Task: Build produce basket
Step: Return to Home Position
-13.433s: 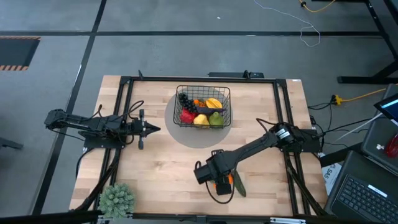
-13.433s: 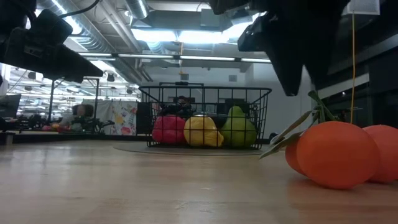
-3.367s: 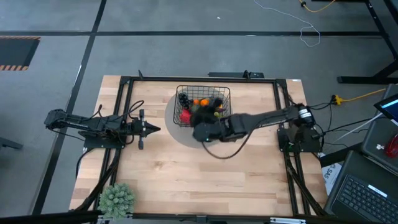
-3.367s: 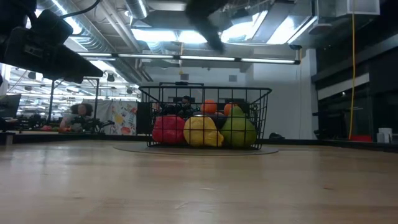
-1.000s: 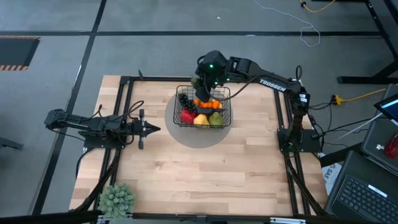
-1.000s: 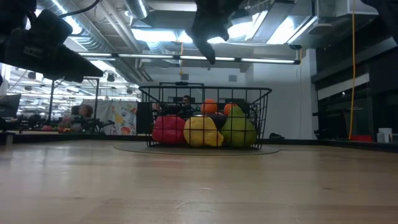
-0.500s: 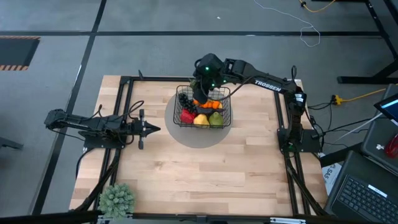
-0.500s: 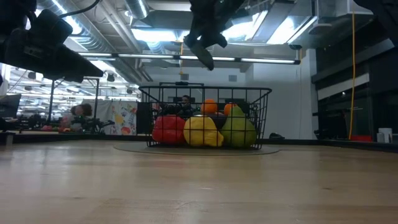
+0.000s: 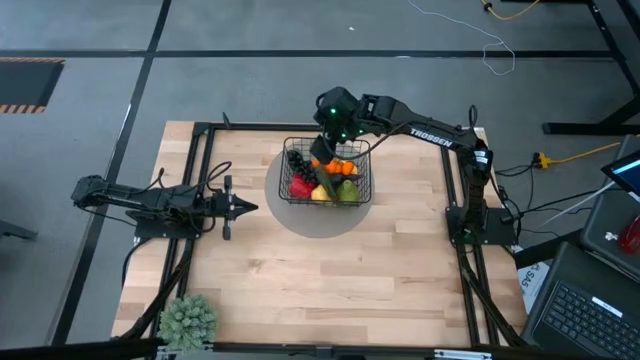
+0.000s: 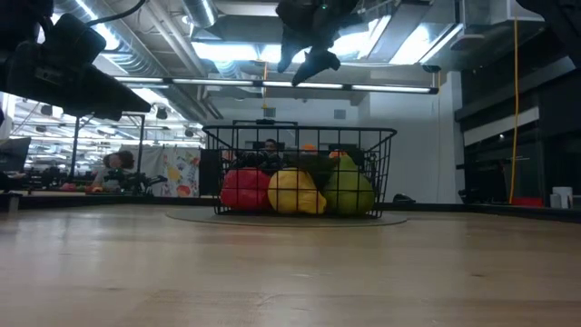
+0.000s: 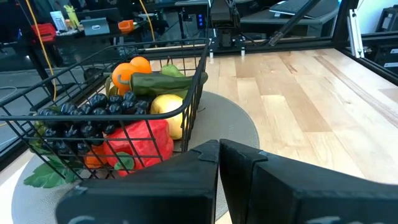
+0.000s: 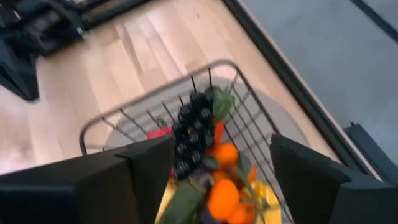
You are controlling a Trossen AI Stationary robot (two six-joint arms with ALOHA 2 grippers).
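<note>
Basket (image 9: 285, 172) sits on a round grey mat (image 9: 300, 222), mid-bench toward the far edge, loaded with produce.

Left to right, high view:
- The bushy plant (image 9: 187, 320) is at the near-left corner of the bench (image 9: 300, 290).
- Left gripper (image 9: 252, 207) is low over the bench just left of the mat, pointing at the basket. Its fingers are closed on nothing.
- In the basket, dark grapes (image 9: 296, 160) and red pepper (image 9: 300, 187) are on the left side.
- The lemon (image 9: 322, 193) is centre-near, with oranges (image 9: 342, 168) behind it.
- A long green piece (image 11: 165, 82) lies on top.
- A green pear-shaped fruit (image 9: 347, 192) is near-right.
- Right gripper (image 9: 328, 135) hovers above the basket's far rim, fingers spread wide and empty.
</note>
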